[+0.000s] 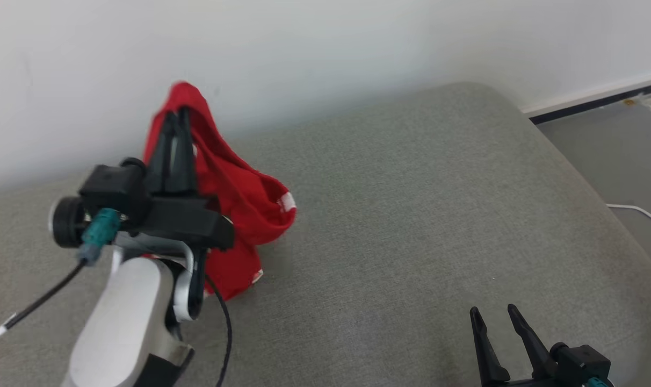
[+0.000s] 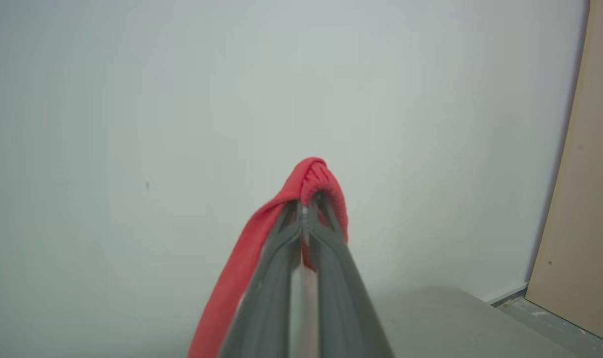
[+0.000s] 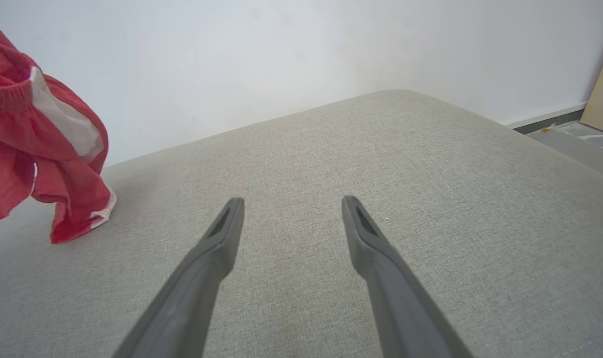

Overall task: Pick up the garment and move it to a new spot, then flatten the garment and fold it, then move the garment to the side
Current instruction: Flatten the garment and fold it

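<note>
The garment (image 1: 239, 199) is red cloth with white trim. It hangs lifted at the back left of the grey cushioned surface (image 1: 411, 226), its lower end touching that surface. My left gripper (image 1: 178, 115) is shut on the garment's top fold, fingers pointing up toward the wall. In the left wrist view the red fold (image 2: 311, 181) drapes over the closed fingertips of the left gripper (image 2: 305, 209). My right gripper (image 1: 494, 314) stands open low at the front right, nothing between its fingers. In the right wrist view the garment (image 3: 43, 144) hangs far left of the open right gripper (image 3: 291, 204).
A white wall (image 1: 325, 48) rises right behind the surface. The surface's rounded right edge drops to a grey floor (image 1: 626, 156) with a white cable (image 1: 639, 210) on it. A tan board (image 2: 585, 199) leans at the right in the left wrist view.
</note>
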